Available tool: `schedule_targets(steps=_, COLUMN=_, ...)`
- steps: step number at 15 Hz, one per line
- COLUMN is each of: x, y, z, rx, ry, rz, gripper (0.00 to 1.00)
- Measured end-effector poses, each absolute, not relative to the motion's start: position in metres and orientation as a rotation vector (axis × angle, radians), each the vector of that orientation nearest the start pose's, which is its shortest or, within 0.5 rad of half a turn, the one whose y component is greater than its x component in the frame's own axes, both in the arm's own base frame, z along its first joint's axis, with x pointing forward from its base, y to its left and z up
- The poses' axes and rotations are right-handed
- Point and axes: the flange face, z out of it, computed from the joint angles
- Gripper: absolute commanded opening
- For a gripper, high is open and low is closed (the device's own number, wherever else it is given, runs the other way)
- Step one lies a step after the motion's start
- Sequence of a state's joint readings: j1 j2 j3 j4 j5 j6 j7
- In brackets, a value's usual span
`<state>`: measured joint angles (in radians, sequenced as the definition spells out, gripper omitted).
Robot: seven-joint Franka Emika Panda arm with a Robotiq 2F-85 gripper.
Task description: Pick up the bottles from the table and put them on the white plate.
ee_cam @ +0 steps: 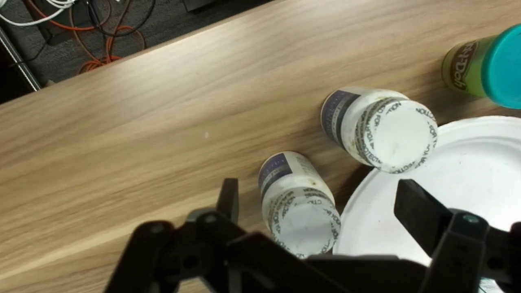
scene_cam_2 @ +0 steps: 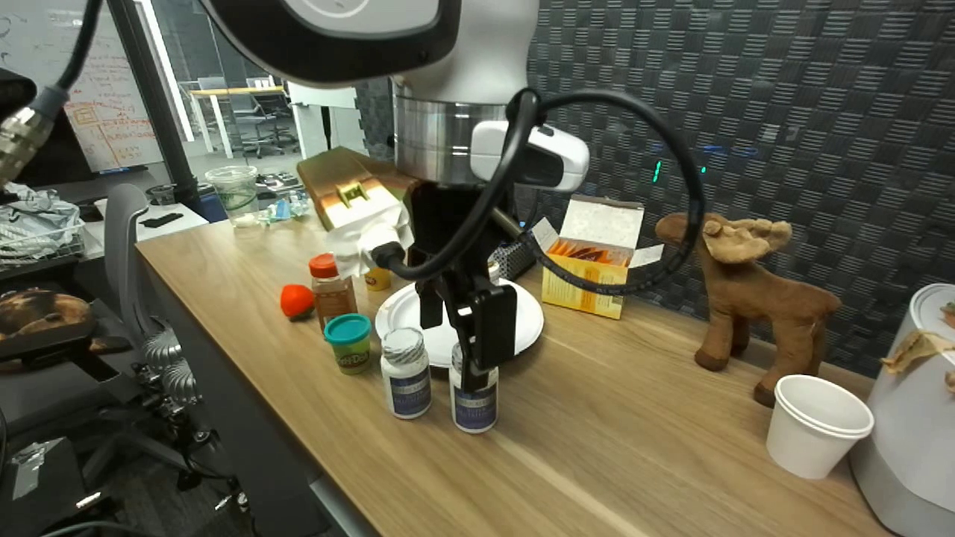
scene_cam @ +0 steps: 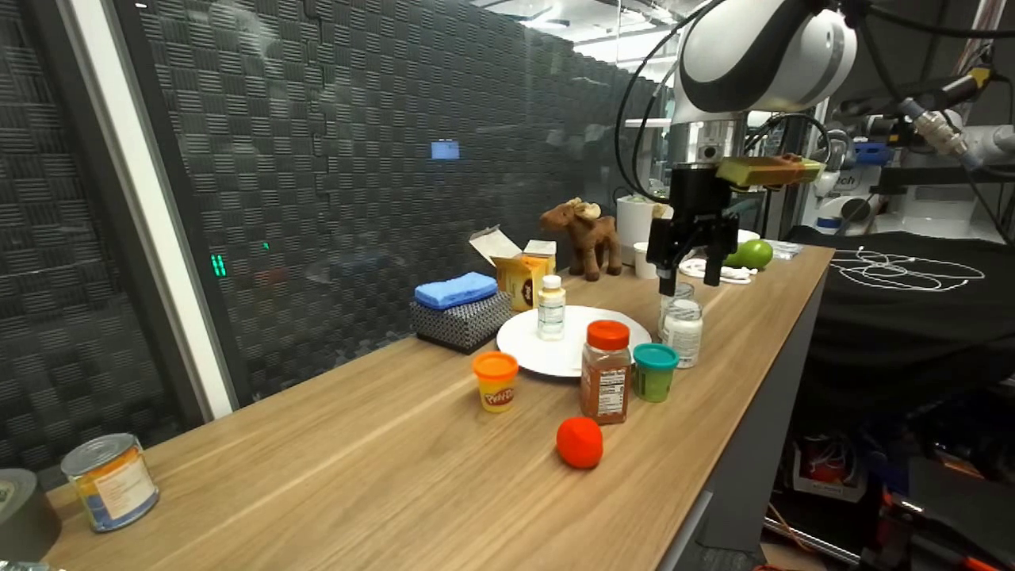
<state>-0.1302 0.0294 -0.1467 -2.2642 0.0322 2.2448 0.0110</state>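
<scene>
Okay, one yellowish bottle (scene_cam: 551, 311) is on the white plate (scene_cam: 517, 346), and I figure three are left, including a white bottle (scene_cam_2: 406, 384) and its twin (ee_cam: 301, 203) toward the free long edge of the tabletop (scene_cam: 357, 460). My gripper (scene_cam: 690, 279) is spread wide, empty, that twin lined up between its fingers (ee_cam: 421, 215).

Four bottles (scene_cam: 683, 339), two tubs (scene_cam: 655, 382), one plate (scene_cam: 555, 359)

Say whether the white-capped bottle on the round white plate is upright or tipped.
Upright: in an exterior view, the white-capped bottle stands on the round white plate, its cap on top.
</scene>
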Motion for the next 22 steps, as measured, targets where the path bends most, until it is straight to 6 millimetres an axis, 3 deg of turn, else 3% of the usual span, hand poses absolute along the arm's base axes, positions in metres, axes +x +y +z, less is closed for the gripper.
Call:
schedule_targets(steps=1, x=0.498, y=-0.141, z=0.34, rx=-3.081, ry=0.477, rz=0.076, gripper=0.7)
schedule_targets(steps=7, x=0.504, y=-0.143, z=0.334, rx=-3.114, ry=0.465, rz=0.036, gripper=0.22)
schedule_targets(steps=12, x=0.507, y=-0.142, z=0.351, rx=-3.165, ry=0.492, rz=0.018, gripper=0.2)
schedule_targets(steps=15, x=0.511, y=-0.131, z=0.378, rx=-3.21, ry=0.52, rz=0.009, gripper=0.2)
schedule_targets(steps=19, x=0.52, y=-0.088, z=0.417, rx=-3.24, ry=0.437, rz=-0.044, gripper=0.2)
schedule_targets(steps=22, x=0.529, y=-0.057, z=0.415, rx=-3.252, ry=0.354, rz=-0.045, gripper=0.2)
